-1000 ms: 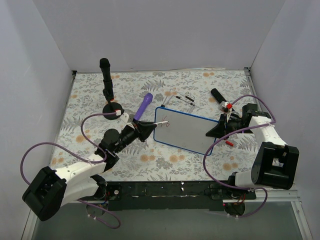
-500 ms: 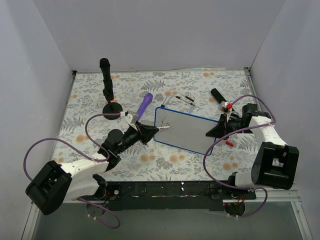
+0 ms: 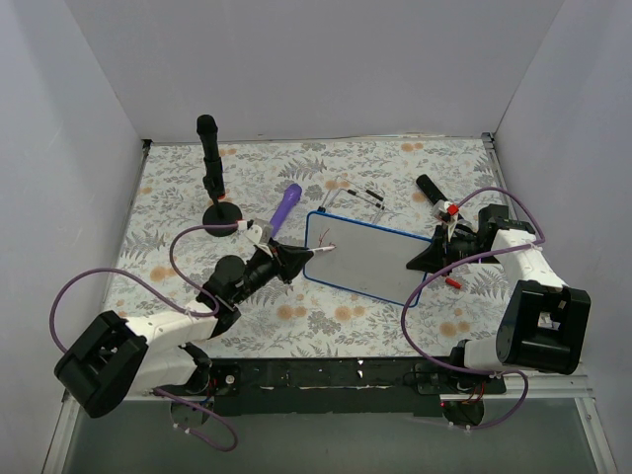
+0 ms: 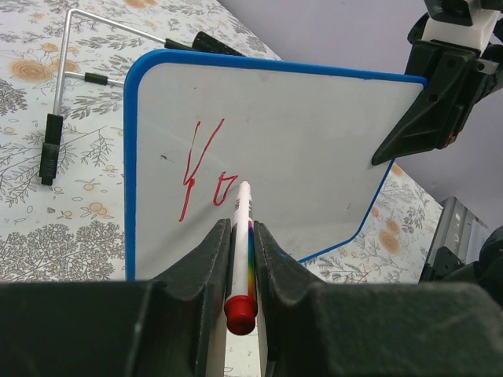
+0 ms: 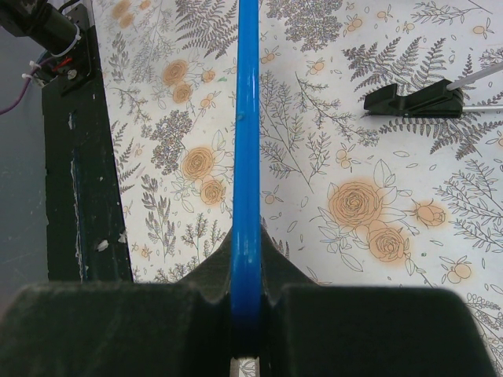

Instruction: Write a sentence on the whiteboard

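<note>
Lowered slightly since 1 second ago, left pincer (image 4: 242,232) grasps the marker (image 4: 242,206), tip at the sentence's (image 4: 198,169) 2 red letters; right pincer (image 5: 245,263) clamps the whiteboard (image 4: 314,133) rim.

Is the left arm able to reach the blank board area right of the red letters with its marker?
Probably yes: its marker tip is at the letters, the board beside them is bare, and the right tool clamps only the far edge.

Plain white walls (image 3: 326,59) enclose a floral-patterned tabletop (image 3: 395,168).
</note>
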Robot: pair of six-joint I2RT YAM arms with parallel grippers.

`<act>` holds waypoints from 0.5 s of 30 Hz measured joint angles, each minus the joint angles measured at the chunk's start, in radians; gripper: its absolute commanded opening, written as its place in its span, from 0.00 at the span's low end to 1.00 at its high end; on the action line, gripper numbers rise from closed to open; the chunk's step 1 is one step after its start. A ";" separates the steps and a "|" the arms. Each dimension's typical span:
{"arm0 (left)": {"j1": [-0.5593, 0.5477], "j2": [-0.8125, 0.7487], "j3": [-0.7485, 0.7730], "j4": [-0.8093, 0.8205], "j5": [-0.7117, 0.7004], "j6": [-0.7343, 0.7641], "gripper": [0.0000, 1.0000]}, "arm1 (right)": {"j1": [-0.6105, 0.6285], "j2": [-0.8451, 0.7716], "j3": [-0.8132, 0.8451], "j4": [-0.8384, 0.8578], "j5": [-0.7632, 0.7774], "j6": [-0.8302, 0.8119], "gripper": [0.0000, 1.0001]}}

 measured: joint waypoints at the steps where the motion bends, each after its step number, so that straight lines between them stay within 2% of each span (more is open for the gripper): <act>1: 0.000 0.006 0.000 0.002 -0.004 0.001 0.00 | 0.000 0.000 0.000 0.000 0.000 0.000 0.01; 15: -0.005 0.060 0.014 0.018 -0.005 0.007 0.00 | 0.000 0.000 0.000 -0.001 0.000 0.001 0.01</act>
